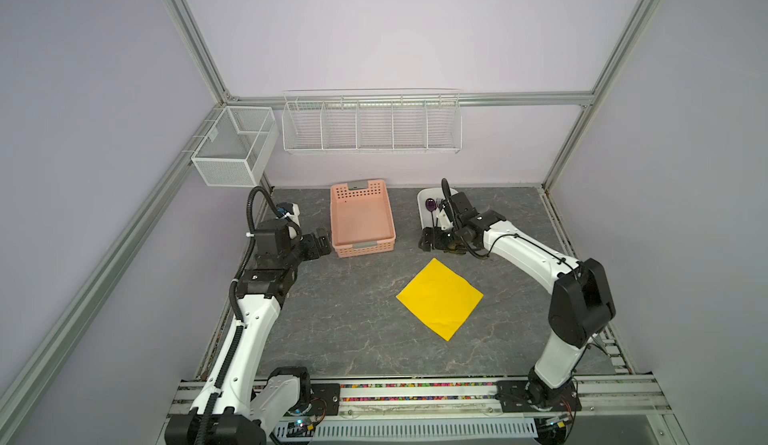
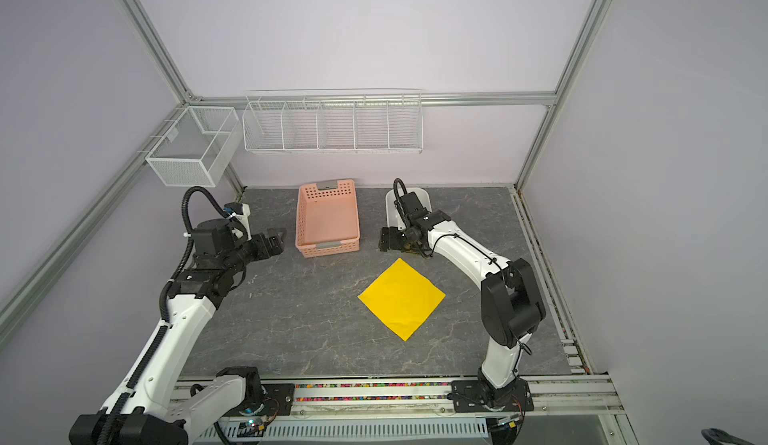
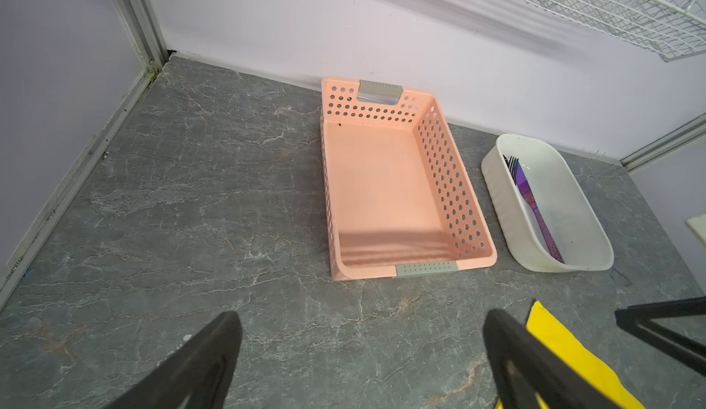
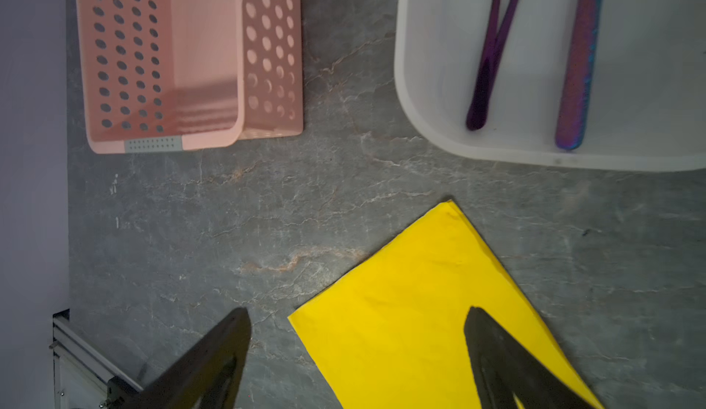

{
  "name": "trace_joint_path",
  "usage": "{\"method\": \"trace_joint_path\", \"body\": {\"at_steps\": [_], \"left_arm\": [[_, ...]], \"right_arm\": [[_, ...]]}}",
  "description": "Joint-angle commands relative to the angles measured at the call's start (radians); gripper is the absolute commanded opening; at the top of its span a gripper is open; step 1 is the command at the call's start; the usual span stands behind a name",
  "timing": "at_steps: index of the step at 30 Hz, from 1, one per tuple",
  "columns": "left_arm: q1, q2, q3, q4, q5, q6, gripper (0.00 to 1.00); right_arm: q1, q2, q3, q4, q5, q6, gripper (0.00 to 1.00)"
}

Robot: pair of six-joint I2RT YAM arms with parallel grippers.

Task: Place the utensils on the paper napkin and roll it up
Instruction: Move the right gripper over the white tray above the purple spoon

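Lying flat, the paper napkin [image 1: 439, 298] awaited the utensils [image 4: 577, 63] in the far tub [image 4: 424, 82]. The left gripper [image 3: 361, 314] and right gripper [image 4: 358, 311] stood wide, empty.

Pink basket [image 1: 365, 249] at desk [image 1: 332, 318] rear, white tub [image 3: 504, 204] just right of it, apart. Wire rack [image 1: 371, 123] on back wall, mesh bin [image 1: 235, 146] on left rail.

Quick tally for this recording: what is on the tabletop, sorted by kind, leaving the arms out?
white tub: 1
utensils, all lying inside the white tub: 3
paper napkin, yellow, flat on the table: 1
pink basket, nothing in it: 1
Total: 6
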Motion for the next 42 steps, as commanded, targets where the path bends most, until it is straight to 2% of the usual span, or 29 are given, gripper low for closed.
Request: {"method": "trace_joint_path", "body": {"at_steps": [1, 9, 23, 31, 42], "left_arm": [[0.007, 0.007, 0.0, -0.018, -0.016, -0.006, 0.98], [0.008, 0.008, 0.002, -0.026, -0.032, -0.006, 0.98], [0.007, 0.033, 0.006, -0.033, -0.03, -0.01, 0.98], [0.008, 0.038, 0.004, -0.033, -0.032, -0.012, 0.98], [0.008, 0.055, 0.005, -0.031, -0.025, -0.014, 0.98]], "right_arm": [[-0.047, 0.027, 0.044, -0.07, 0.052, -0.066, 0.87], [-0.124, 0.168, 0.213, -0.11, 0.074, -0.116, 0.64], [-0.163, 0.49, 0.576, -0.208, 0.078, -0.142, 0.42], [-0.163, 0.645, 0.774, -0.249, 0.095, -0.112, 0.37], [-0.163, 0.779, 0.961, -0.267, 0.076, -0.086, 0.29]]}}
